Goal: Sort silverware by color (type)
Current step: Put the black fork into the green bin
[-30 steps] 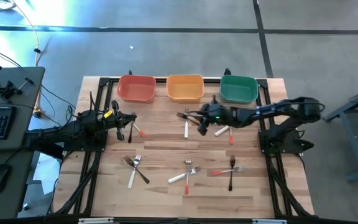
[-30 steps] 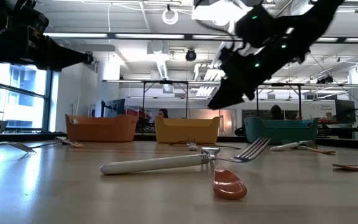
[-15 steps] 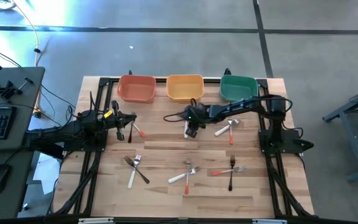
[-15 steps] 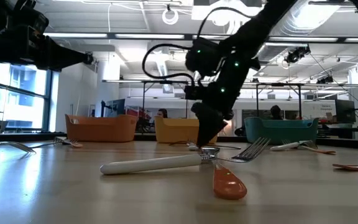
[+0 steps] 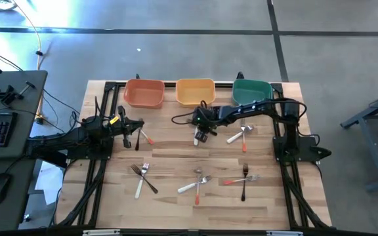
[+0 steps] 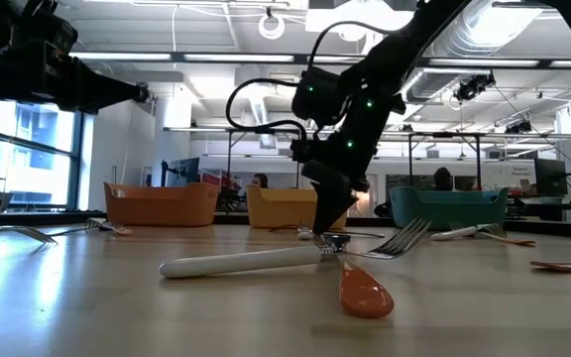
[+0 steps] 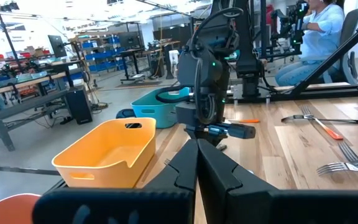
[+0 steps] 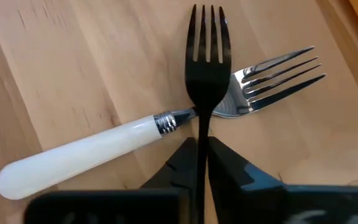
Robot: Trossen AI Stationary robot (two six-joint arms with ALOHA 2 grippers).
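Just in front of the yellow bin (image 5: 195,92), the right gripper (image 5: 201,134) pinches a black fork (image 8: 206,68) that lies across a white-handled fork (image 8: 98,151). Lift straight up, I judge, so the white one is not dragged. A second ago this arm hung nearer the green bin (image 5: 251,93). The left gripper (image 7: 197,163), fingers together and empty, waits beside the red bin (image 5: 144,93).
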